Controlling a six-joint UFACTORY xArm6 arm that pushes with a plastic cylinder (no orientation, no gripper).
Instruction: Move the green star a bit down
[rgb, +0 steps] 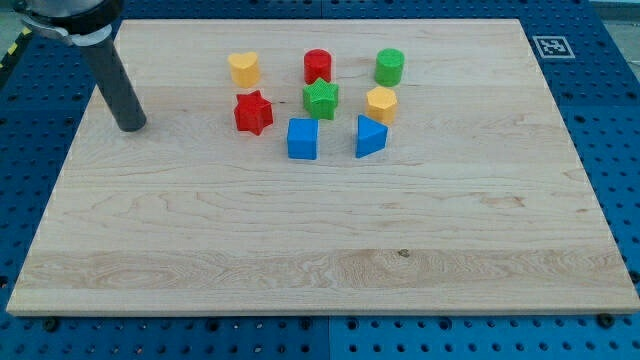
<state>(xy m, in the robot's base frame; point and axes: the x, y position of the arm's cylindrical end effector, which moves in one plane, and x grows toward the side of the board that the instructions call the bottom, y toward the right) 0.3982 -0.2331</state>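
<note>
while my tip (131, 126) sits well left of green star (321, 100), touching no block.

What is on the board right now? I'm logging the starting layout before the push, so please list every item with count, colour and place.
Green star: one, green, middle of the cluster, just below the red cylinder.
Red cylinder: one, red, top row, centre.
Yellow heart: one, yellow, top row, view's left.
Green cylinder: one, green, top row, view's right.
Yellow hexagon: one, yellow, right of the green star.
Red star: one, red, left of the green star.
Blue cube: one, blue, below the green star.
Blue triangle: one, blue, right of the blue cube.
Wooden board: one, pale wood, on a blue pegboard table.
My tip: one dark rod, far left of all the blocks, touching none.
</note>
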